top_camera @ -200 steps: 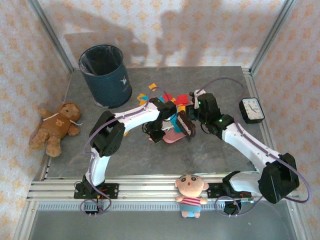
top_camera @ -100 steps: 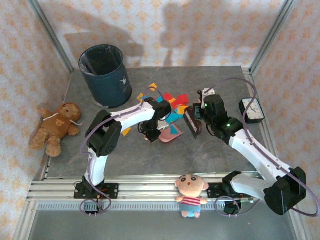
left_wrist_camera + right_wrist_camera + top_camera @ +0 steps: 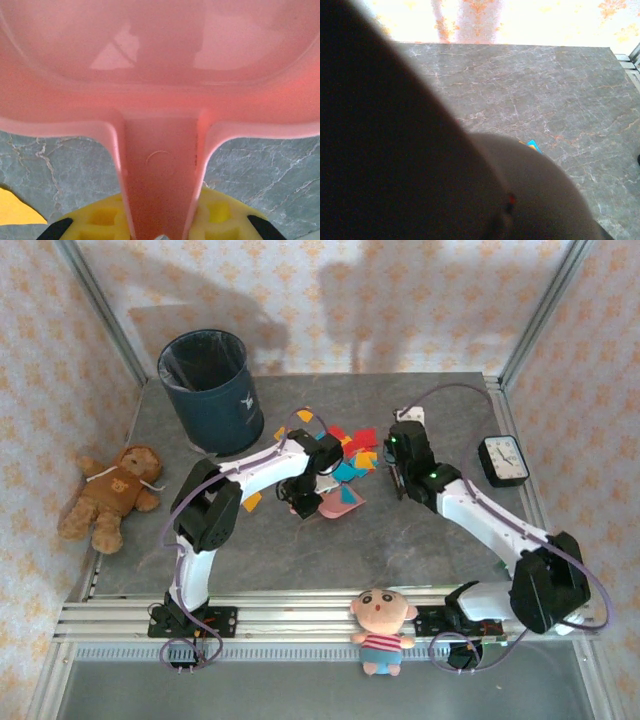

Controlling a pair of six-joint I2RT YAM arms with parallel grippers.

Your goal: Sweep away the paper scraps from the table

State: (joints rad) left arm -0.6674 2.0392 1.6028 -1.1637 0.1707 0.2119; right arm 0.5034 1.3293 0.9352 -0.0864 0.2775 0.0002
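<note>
Many scraps (image 3: 347, 452) lie bunched on the tabletop (image 3: 430, 540) between the two pincers, just beyond the left pincer (image 3: 160, 227) and just left of the right pincer (image 3: 398, 465). The left one is closed on the handle of the dustpan (image 3: 160, 75), whose mouth faces the pile; the right is gripping the dark brush. For a clean sweep, I judge, press the pan's lip flat and drag scraps in slowly — an orange stray (image 3: 250, 502) lies left of the left pincer.
</note>
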